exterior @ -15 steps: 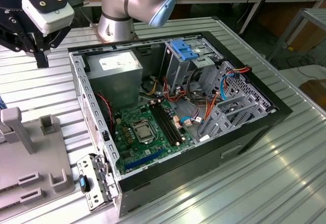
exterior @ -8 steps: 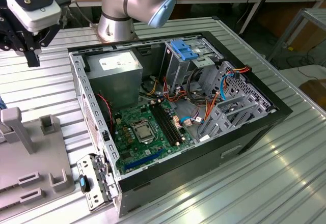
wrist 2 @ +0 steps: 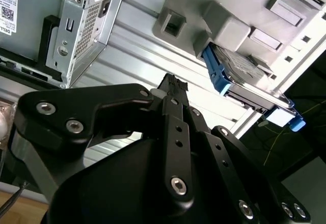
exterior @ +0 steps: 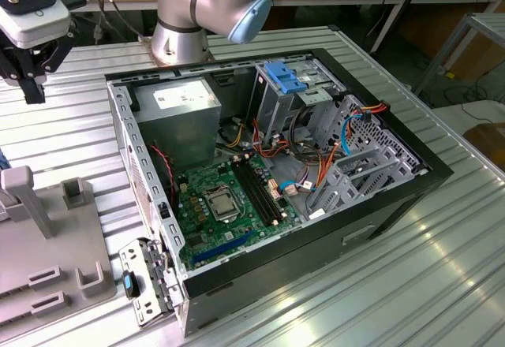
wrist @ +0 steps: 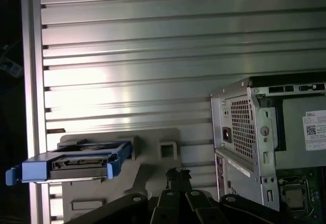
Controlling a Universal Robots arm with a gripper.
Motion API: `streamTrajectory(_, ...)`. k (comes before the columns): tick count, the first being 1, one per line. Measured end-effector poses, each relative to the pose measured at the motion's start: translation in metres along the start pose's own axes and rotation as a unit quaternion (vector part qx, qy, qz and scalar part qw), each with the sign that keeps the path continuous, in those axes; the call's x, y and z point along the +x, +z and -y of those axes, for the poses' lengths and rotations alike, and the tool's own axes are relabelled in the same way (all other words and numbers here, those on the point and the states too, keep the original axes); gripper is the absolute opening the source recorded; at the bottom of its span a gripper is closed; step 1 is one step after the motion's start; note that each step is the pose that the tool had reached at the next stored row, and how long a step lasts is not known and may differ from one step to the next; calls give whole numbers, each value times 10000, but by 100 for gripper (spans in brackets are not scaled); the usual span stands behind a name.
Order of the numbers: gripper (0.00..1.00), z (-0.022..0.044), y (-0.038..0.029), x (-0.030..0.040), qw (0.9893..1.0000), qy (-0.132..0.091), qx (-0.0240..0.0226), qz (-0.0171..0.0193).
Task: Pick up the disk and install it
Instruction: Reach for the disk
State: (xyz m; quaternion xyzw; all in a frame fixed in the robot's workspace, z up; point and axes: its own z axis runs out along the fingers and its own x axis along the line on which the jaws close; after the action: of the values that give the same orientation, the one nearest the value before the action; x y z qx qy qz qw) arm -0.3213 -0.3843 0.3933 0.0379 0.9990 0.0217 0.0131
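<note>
Currently the fingers (wrist 2: 174,87) are closed together and hold nothing, hanging above the ribbed metal worktop (wrist: 153,56). The disk (wrist: 76,164) stands edge-up in the grey fixture (wrist: 147,170), apart from the fingers. Near the fixture lies the open computer case (exterior: 394,197), power supply (exterior: 177,110) and motherboard (exterior: 229,205) exposed.

The computer case (exterior: 276,181) lies on the counter (exterior: 442,284). To the exterior view's left of it stands a fixture (exterior: 55,244) holding the disk (wrist: 71,163), with the tool (exterior: 33,93) above.
</note>
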Motion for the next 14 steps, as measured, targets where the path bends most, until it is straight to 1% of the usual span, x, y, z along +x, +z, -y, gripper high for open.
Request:
streamTrajectory(4,11,-14,-2,129,10000,0,0,0)
streamTrajectory(6,11,-11,-5,229,10000,0,0,0)
streamTrajectory(7,11,-8,-7,306,10000,0,0,0)
streamTrajectory(10,11,-8,-10,420,10000,-1,0,0)
streamTrajectory(11,11,-9,-12,506,10000,0,0,0)
streamTrajectory(14,11,-8,-16,634,10000,0,0,0)
